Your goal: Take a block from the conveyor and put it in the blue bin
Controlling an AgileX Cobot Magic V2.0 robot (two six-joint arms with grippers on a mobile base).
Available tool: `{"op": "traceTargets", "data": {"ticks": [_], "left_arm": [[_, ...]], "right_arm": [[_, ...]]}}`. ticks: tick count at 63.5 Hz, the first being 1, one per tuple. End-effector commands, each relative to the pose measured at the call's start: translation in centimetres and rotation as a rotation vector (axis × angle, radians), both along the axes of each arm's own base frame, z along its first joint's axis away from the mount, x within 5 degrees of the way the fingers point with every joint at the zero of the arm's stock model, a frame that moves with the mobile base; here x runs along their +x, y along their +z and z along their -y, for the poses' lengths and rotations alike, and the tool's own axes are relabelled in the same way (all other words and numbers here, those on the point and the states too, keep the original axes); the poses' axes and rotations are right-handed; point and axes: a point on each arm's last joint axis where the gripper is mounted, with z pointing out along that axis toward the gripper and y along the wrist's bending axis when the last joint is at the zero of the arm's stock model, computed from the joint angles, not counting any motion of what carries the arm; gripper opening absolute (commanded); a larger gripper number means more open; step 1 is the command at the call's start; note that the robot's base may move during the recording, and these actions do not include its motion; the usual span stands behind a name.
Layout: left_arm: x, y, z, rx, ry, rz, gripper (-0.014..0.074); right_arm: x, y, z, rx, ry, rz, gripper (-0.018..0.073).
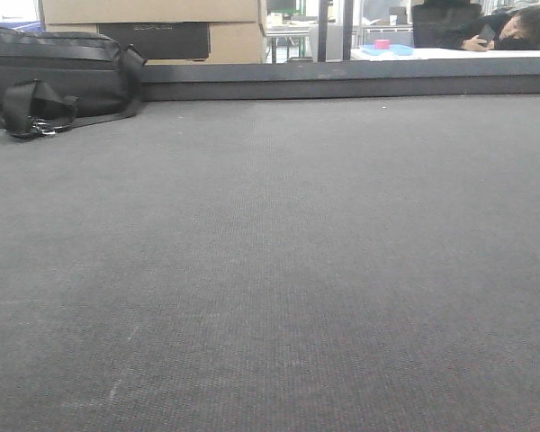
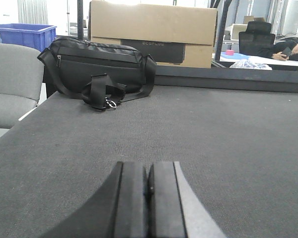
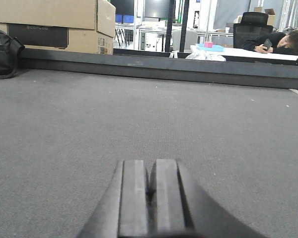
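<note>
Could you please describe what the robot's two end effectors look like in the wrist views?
The left end effector has two flat, matte black rectangular fingers flaring into a curved dark base, one flank lighter grey. The right end effector looks much alike. No cables or markings show; the arms themselves are out of view.

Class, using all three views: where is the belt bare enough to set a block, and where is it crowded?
The conveyor is bare across its centre and right, from the shut left gripper and right gripper out to the raised rail. Only the far left corner is crowded: the black bag and its strap lie there.
</note>
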Motion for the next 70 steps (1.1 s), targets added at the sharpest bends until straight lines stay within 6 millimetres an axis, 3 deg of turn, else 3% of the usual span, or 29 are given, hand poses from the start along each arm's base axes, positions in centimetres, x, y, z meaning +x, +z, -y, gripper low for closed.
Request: {"op": "traceTargets", "data": {"ticks": [1, 52, 64, 70], "left_arm": [[0.0, 0.2, 0.0, -0.014, 0.001, 0.019, -0.0111], [0.0, 0.2, 0.0, -0.014, 0.001, 0.019, -0.0111], [0.0, 0.1, 0.0, 0.051, 0.007, 0.009, -0.0111], [-0.5, 2.4, -0.1, 0.050, 0.012, 0.048, -0.0111]], "right_arm": [[0.1, 0.2, 0.0, -0.002, 0.001, 0.024, -0.0167], [0.0, 0.3, 0.0, -0.002, 0.001, 0.026, -0.0167], [-0.1, 1.5, 0.0, 0.028, -0.001, 0.156, -0.0167], [-0.3, 2.8, 0.1, 0.084, 0.003, 0.156, -0.0167]]}}
